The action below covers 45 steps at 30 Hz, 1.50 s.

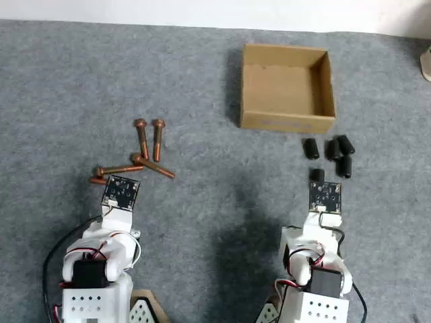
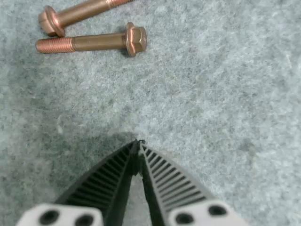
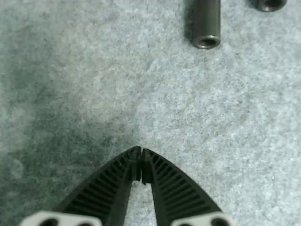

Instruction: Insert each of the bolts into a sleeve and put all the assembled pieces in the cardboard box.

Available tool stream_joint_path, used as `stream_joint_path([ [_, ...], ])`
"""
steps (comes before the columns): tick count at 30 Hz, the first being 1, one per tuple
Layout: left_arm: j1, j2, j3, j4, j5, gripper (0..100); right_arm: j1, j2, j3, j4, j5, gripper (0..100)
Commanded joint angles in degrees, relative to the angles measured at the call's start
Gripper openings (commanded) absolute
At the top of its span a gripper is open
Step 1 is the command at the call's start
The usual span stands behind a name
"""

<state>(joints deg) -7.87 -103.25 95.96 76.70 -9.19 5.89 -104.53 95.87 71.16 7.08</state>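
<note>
Beside the cardboard box (image 1: pixel 286 122), just off its front right corner, black sleeves (image 1: pixel 330 156) huddle; the copper bolts (image 1: pixel 145 153) lie crossed well to its left. Both arms' jaws are pressed together, empty. Picking one crossed bolt could drag its neighbour; sleeves may roll.

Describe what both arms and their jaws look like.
Both the left arm and right arm are white plastic shells around black servo motors, with red, black and white wires and pegboard-like holes at the base. Each wrist carries a black circuit board. The jaws are black, ribbed wedges tapering to points, on white mounts with round holes.
</note>
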Motion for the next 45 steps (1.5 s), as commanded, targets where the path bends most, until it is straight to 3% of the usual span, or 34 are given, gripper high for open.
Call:
stream_joint_path([
  [1, -0.2, -0.6, 1.1, 0.4, -0.4, 1, -6.2, -0.6, 8.7, 0.2, 0.5, 0.6],
  [5, -0.2, -0.6, 1.1, 0.4, -0.4, 1, -9.5, -0.6, 8.7, 0.1, 0.6, 0.6],
  [11, 0.0, -0.7, 1.1, 0.4, -0.4, 1, -21.4, -0.7, 8.7, 0.2, 0.3, 0.6],
  [17, 6.1, -0.7, 1.0, 0.4, -0.5, 1, -17.2, -0.7, 8.7, 0.2, 0.3, 0.6],
  [28, 5.9, -0.7, -1.2, 0.5, -0.3, 1, -16.0, -0.7, 8.7, 0.2, 0.3, 0.6],
  [32, 1.5, -0.6, -11.3, 0.9, -0.4, 1, -15.9, -0.7, 8.7, 0.2, 0.3, 0.6],
  [40, -16.3, -0.8, -28.3, 0.9, -0.5, 1, -15.9, -0.7, 8.7, 0.2, 0.3, 0.6],
  [45, -15.9, -0.8, -29.1, 0.9, -0.5, 1, -15.8, -0.7, 8.7, 0.2, 0.3, 0.6],
])
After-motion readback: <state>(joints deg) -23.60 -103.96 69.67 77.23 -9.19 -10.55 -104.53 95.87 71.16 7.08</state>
